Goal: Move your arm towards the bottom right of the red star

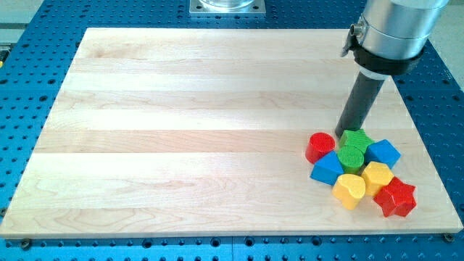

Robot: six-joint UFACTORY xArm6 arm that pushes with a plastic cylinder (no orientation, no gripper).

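The red star (396,198) lies at the lower right of the wooden board (181,130), the lowest and rightmost block of a tight cluster. My tip (342,135) is at the cluster's upper edge, between the red cylinder (320,146) and the green star (357,139), well up and left of the red star. Between them lie a green cylinder (351,157), a blue cube (383,153), a blue triangle-like block (328,169), a yellow hexagon (377,177) and a yellow heart (349,191).
The board's right edge (428,145) and bottom edge (290,233) run close to the red star. A blue perforated table (29,43) surrounds the board. A metal mount (228,7) sits at the view's top.
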